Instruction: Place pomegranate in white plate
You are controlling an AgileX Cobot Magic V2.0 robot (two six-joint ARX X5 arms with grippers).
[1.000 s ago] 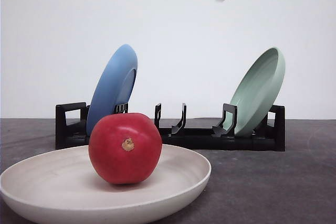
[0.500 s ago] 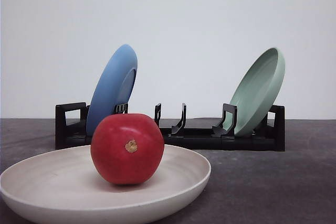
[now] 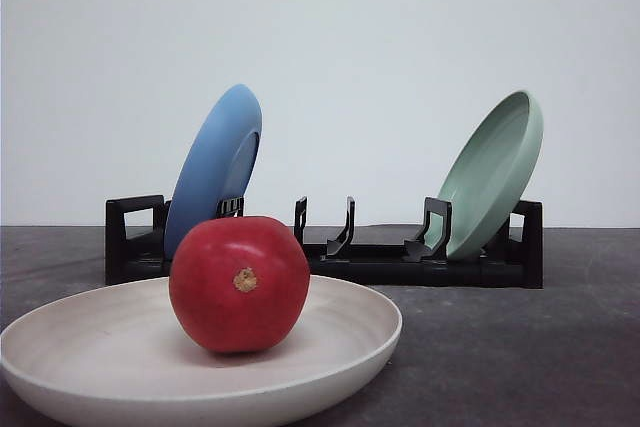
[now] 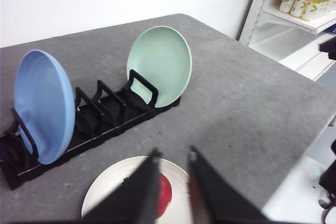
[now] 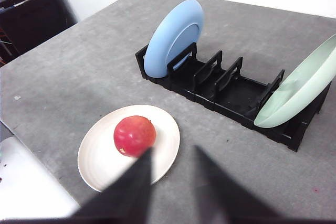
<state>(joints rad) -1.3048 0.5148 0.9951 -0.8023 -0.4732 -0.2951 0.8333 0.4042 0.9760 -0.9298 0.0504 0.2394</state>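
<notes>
Pomegranate sitting in the white plate, stem scar turned toward the front camera; nothing gripping it — the fruit rests on the plate's floor, a little off centre; the plate lies flat on the grey desk, just in front of the black rack; blue plate leans at the rack's left end, pale green plate at its right; left gripper hangs above the white plate, jaws apart and empty; right gripper hovers near the plate's edge — jaws spread too, holding nothing.
</notes>
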